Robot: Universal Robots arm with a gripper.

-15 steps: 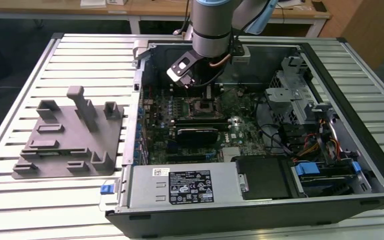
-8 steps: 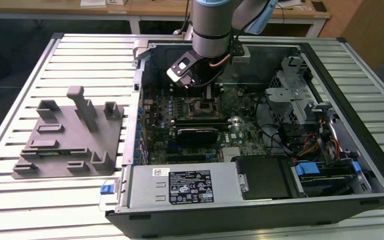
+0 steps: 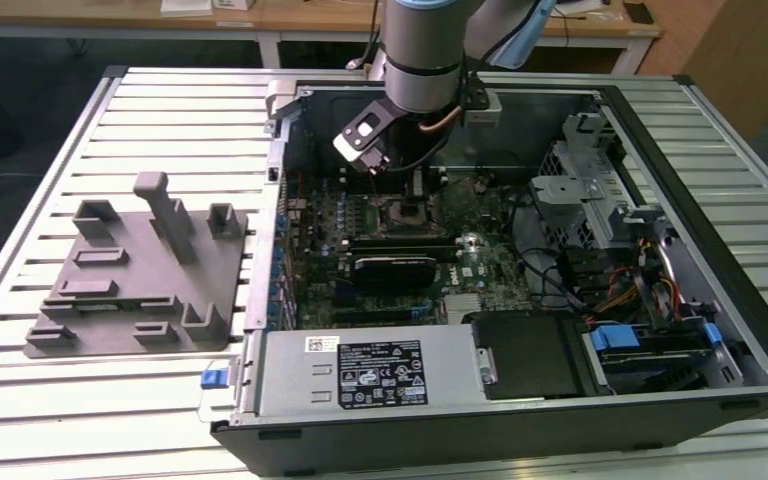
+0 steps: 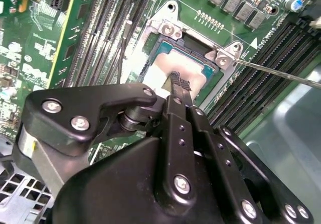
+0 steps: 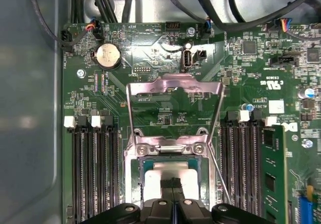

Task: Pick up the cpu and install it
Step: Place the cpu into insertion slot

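Observation:
The cpu, a silver-grey square, lies flat inside the motherboard socket, whose metal load plate stands hinged open. In both wrist views my gripper's two black fingers are pressed together, shut, with their tips over the middle of the cpu. Whether the tips of my gripper touch the chip's top I cannot tell. In the exterior view my gripper hangs straight above the socket inside the open computer case.
A grey plastic fixture block sits on the slatted table at the exterior view's left. Memory slots flank the socket, and a thin lever wire sticks out beside it. Cables and drive bays fill the case's right side.

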